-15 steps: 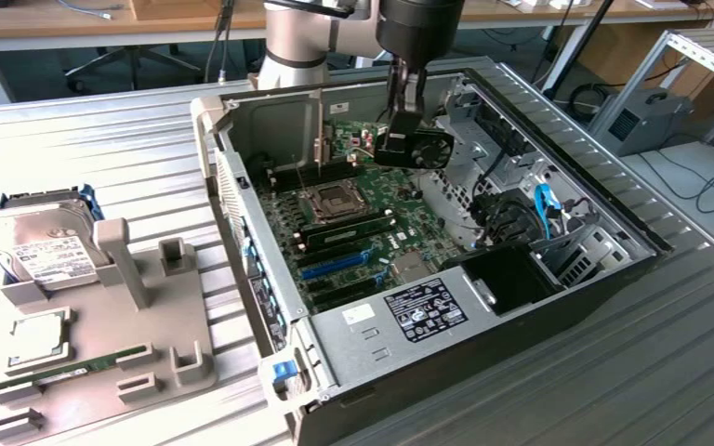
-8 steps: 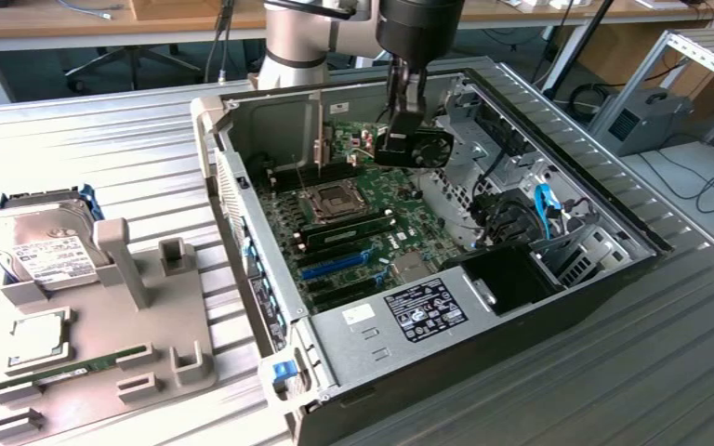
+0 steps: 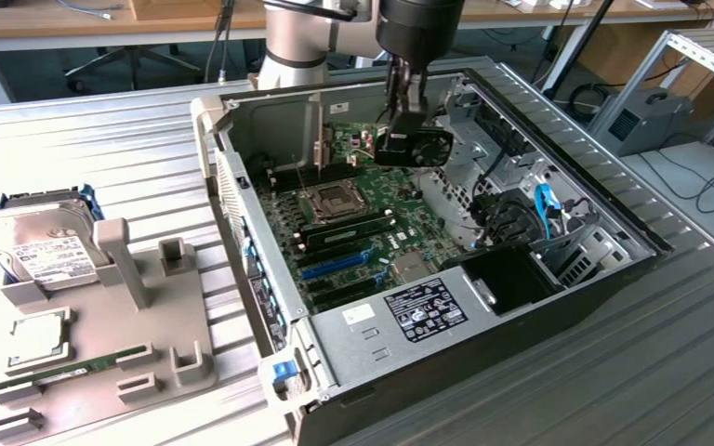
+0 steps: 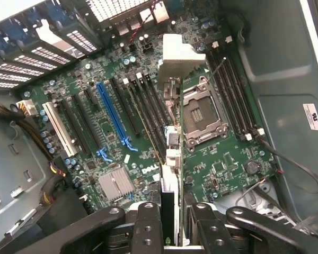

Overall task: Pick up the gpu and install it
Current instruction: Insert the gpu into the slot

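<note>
One pincer: the gripper (image 3: 397, 125) hangs from the arm in the upper middle of the exterior view, inside the open computer case (image 3: 580, 186).
Pincer state: it pinches the gpu (image 4: 172, 153); in the wrist view you see one black finger (image 4: 148, 227) on each flat face, with the card edge-on between them.
Where the card is: in the exterior view the gpu (image 3: 409, 147) is the dark block under the fingers, over the upper part of the motherboard (image 3: 370, 214). It looks clear of the board, but you cannot tell for certain.
Long axis: it runs straight away from the fingers to the silver bracket (image 4: 180, 58) at the far end, so the bracket leads.
Under the card: its thin edge lies over the strip between the row of black slots (image 4: 148, 106) and the CPU socket (image 4: 204, 114).
Relation that matters: the long blue slot (image 4: 112, 114) sits well to one side of the card, on the far side of the black slots from the socket. It looks roughly in line with the card's length, though slanted in this view.
Same relation, exterior view: the blue slots (image 3: 332, 265) lie below and toward the exterior view's left of the card.
Further out: a hard drive (image 3: 41, 246) rests on the grey holder (image 3: 122, 344) at the exterior view's left, well apart.
</note>
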`<action>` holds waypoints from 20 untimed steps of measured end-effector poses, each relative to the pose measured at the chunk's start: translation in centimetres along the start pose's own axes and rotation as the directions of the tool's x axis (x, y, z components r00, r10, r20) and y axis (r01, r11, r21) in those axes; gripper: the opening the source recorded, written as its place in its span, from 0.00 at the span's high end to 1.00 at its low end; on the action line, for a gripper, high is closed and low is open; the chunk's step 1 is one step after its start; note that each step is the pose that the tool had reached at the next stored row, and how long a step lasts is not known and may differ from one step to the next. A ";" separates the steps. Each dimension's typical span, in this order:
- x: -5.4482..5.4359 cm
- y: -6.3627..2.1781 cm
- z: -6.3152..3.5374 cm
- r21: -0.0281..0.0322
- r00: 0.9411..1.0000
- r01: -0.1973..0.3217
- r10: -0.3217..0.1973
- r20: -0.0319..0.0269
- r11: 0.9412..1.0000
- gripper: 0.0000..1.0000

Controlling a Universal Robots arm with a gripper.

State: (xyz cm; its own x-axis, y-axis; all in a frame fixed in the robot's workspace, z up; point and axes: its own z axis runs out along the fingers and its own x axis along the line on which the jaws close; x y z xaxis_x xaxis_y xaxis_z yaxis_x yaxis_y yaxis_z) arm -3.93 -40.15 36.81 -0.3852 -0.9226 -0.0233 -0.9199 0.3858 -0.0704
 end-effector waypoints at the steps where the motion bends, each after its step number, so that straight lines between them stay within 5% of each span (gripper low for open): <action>1: 0.0 0.00 0.00 0.000 1.000 0.004 -0.004 0.000 1.000 0.74; 20: 0.0 0.00 0.04 0.000 0.995 0.099 -0.099 0.003 0.995 0.74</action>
State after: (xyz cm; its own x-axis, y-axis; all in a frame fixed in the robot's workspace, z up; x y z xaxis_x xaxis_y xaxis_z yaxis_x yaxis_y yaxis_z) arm -3.93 -40.15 36.78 -0.2923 -0.9561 -0.0191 -0.9534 0.2929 -0.0719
